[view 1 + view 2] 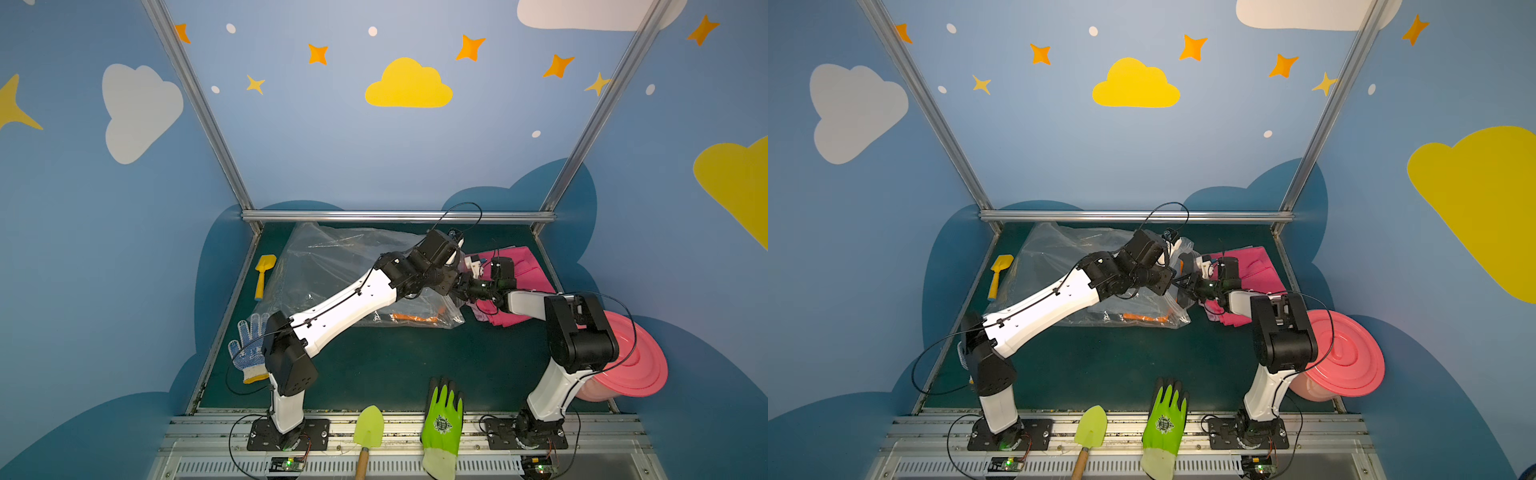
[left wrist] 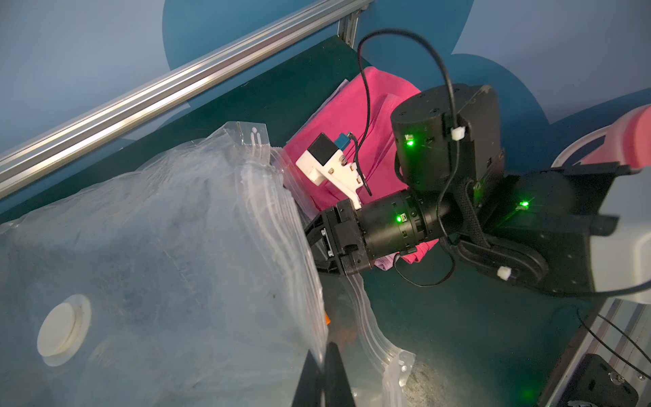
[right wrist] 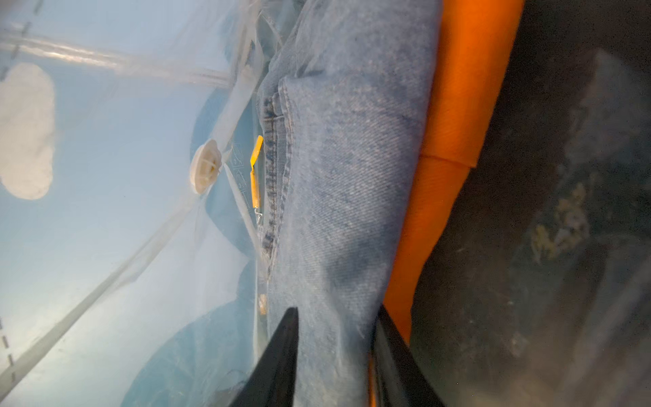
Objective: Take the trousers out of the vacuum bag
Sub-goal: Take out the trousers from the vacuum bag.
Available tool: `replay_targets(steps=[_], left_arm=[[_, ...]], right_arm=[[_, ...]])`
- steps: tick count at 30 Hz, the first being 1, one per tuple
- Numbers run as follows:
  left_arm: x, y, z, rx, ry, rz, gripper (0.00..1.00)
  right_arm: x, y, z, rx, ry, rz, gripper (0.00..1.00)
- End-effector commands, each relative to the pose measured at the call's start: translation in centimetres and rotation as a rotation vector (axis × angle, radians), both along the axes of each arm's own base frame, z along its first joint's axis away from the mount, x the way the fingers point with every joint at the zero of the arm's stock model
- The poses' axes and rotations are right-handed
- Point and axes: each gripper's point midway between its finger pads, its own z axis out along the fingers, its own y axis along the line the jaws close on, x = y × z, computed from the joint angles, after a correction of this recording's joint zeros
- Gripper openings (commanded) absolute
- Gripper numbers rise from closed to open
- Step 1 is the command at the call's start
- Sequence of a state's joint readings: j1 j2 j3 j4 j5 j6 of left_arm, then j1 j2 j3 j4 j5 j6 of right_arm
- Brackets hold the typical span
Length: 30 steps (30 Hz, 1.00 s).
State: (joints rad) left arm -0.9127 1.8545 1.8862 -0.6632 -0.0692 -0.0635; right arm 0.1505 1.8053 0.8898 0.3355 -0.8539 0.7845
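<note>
The clear vacuum bag (image 1: pixel 332 266) (image 1: pixel 1054 262) lies at the back of the table, its white valve (image 2: pixel 61 331) on the upper sheet. My left gripper (image 2: pixel 324 347) is shut on the bag's upper lip and holds the mouth up. My right gripper (image 3: pixel 336 312) reaches inside the mouth. Its fingers are apart on either side of a fold of the light blue denim trousers (image 3: pixel 352 141). The denim pair lies on the orange trousers (image 3: pixel 458 105) (image 1: pixel 415 319). Hot pink trousers (image 1: pixel 528 266) (image 2: pixel 373 105) lie outside, right of the bag, with a lilac edge (image 2: pixel 385 262) beneath.
A yellow toy shovel (image 1: pixel 264 274) lies left of the bag and a white dotted glove (image 1: pixel 247 349) by the left arm. A green glove (image 1: pixel 442 419) and a green trowel (image 1: pixel 368 428) rest at the front edge. A pink bucket lid (image 1: pixel 636 365) stands at right.
</note>
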Motion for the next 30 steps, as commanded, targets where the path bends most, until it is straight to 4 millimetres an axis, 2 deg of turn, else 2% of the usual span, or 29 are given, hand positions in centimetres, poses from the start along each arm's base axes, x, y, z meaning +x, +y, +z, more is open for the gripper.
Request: replay_targets(steps=[1, 9, 13, 20, 30], left_arm=[[-0.3, -0.5, -0.4, 0.002, 0.010, -0.023, 0.05], [-0.7, -1.4, -0.8, -0.010, 0.040, -0.057, 0.05], [-1.1, -2.1, -0.9, -0.019, 0.064, -0.091, 0.05], [-1.7, -2.9, -1.1, -0.036, 0.084, -0.127, 0.05], [-2.2, -3.8, -1.8, -0.029, 0.094, -0.157, 0.05]], right_arm=[[0.5, -0.1, 2.1, 0.008, -0.083, 0.009, 0.46], [0.2, -0.5, 2.4, -0.060, -0.090, 0.022, 0.68], [0.1, -0.7, 1.8, -0.095, -0.079, 0.023, 0.71], [0.9, -0.5, 0.3, -0.090, -0.052, 0.024, 0.71], [1.1, 1.4, 0.6, -0.052, -0.062, 0.058, 0.60]])
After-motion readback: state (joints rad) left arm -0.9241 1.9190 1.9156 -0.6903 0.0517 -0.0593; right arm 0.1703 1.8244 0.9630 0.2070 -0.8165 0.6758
